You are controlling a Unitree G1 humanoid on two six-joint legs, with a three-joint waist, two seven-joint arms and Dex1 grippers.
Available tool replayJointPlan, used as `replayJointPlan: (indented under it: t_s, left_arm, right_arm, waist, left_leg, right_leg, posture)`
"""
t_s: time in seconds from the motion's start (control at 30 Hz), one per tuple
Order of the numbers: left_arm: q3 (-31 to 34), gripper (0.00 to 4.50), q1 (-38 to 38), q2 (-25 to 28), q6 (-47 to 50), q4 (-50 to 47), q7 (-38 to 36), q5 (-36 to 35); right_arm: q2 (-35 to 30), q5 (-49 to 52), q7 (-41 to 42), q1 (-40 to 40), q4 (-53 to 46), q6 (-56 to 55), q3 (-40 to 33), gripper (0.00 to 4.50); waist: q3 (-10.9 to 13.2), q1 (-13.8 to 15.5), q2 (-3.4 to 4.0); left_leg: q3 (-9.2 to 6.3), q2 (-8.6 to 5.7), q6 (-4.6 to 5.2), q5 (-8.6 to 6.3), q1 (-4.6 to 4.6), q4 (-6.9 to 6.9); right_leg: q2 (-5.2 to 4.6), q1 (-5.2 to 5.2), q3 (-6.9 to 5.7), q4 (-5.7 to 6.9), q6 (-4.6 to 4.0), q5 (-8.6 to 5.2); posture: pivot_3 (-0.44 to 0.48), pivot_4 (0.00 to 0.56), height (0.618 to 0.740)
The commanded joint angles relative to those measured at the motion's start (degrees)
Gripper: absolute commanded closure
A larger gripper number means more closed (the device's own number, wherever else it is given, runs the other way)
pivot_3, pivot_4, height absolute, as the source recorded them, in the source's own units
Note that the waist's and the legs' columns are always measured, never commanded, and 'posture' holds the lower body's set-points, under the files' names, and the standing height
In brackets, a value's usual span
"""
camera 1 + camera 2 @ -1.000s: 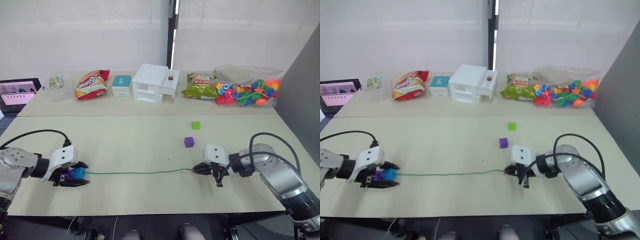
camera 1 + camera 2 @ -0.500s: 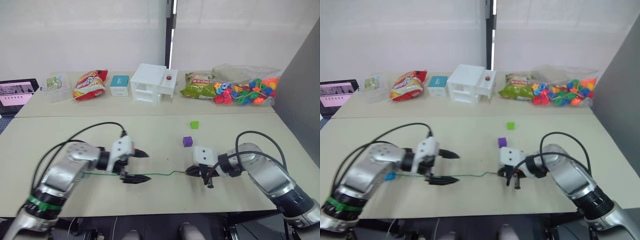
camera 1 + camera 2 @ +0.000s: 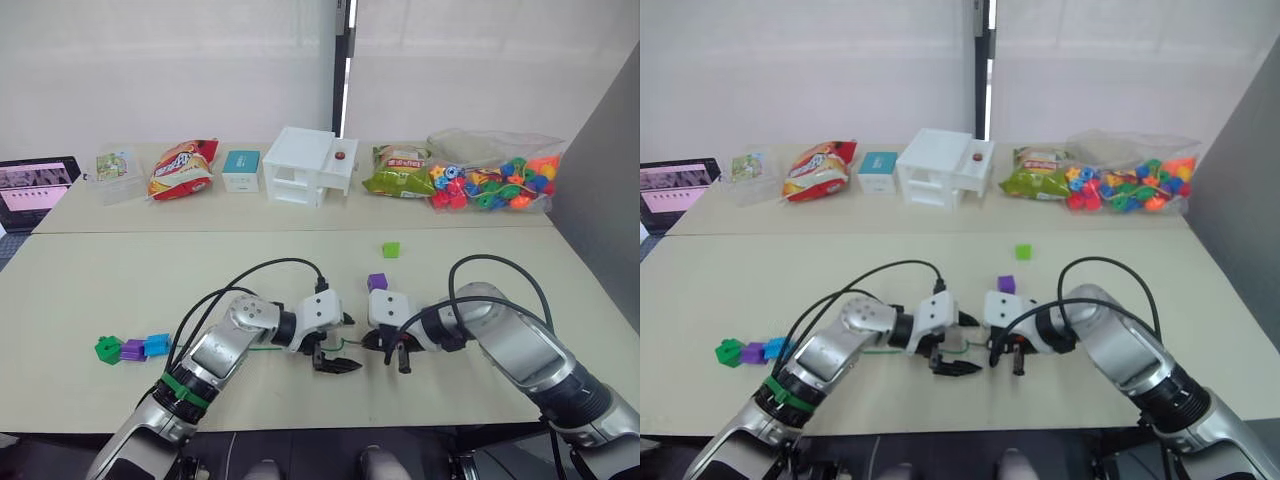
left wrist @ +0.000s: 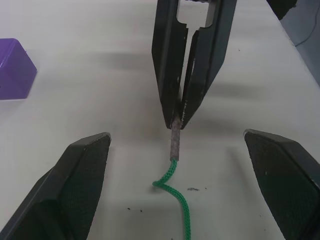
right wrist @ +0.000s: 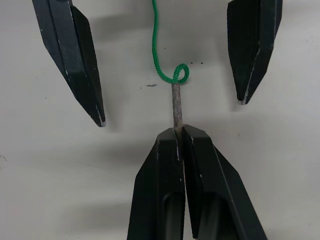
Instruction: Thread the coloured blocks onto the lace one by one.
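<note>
Beige table (image 3: pixel 120 290) | right end effector (image 5: pixel 181 131) pinches lace (image 5: pixel 176 102) tip | left end effector (image 4: pixel 175 145) spread wide, straddling tip

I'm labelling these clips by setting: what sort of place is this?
Probably a robot test room rather than a home: plain beige tables against white blinds, with props lined up at the back, such as snack bags, a white drawer unit and a bag of beads.

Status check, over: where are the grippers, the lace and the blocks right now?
Right gripper shut on lace tip. Left gripper open, straddling the tip. Three blocks threaded, purple block and green block loose. Nothing blocking.
</note>
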Motion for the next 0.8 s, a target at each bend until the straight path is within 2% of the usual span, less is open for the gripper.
replayJointPlan:
  t_s: [0.03, 0.4, 0.8]
  left_arm:
    - [0.35, 0.87, -0.87, -0.70, -0.45, -0.62, -0.19, -0.08]
    - [-0.30, 4.48, -0.59, -0.90, -1.07, 0.30, -0.48, 1.46]
    - [0.76, 4.48, -0.99, -1.62, -0.64, 0.57, -0.63, 1.09]
  right_arm:
    - [-0.48, 0.44, -0.15, -0.76, -2.10, 0.61, -0.85, 4.50]
    - [-1.15, 1.14, -0.25, -0.64, -2.68, 1.12, -1.20, 4.50]
    - [-1.74, 1.51, -0.75, 0.60, -3.61, 1.08, -1.32, 4.50]
  waist:
    - [0.00, 0.03, 0.00]
    - [0.00, 0.04, 0.00]
    - [0.00, 0.07, 0.00]
  left_leg:
    - [0.00, 0.00, 0.00, 0.00, -0.01, 0.00]
    - [-0.02, 0.00, 0.00, 0.00, -0.01, 0.00]
    - [-0.02, 0.00, 0.00, 0.00, -0.01, 0.00]
  right_leg:
    - [0.00, 0.00, 0.00, 0.00, 0.00, 0.00]
    - [0.00, 0.00, 0.00, -0.01, 0.00, 0.00]
    - [0.00, 0.01, -0.01, -0.01, 0.00, 0.00]
  posture:
    - [0.000, 0.150, 0.740]
    - [0.000, 0.150, 0.740]
    - [0.000, 0.150, 0.740]
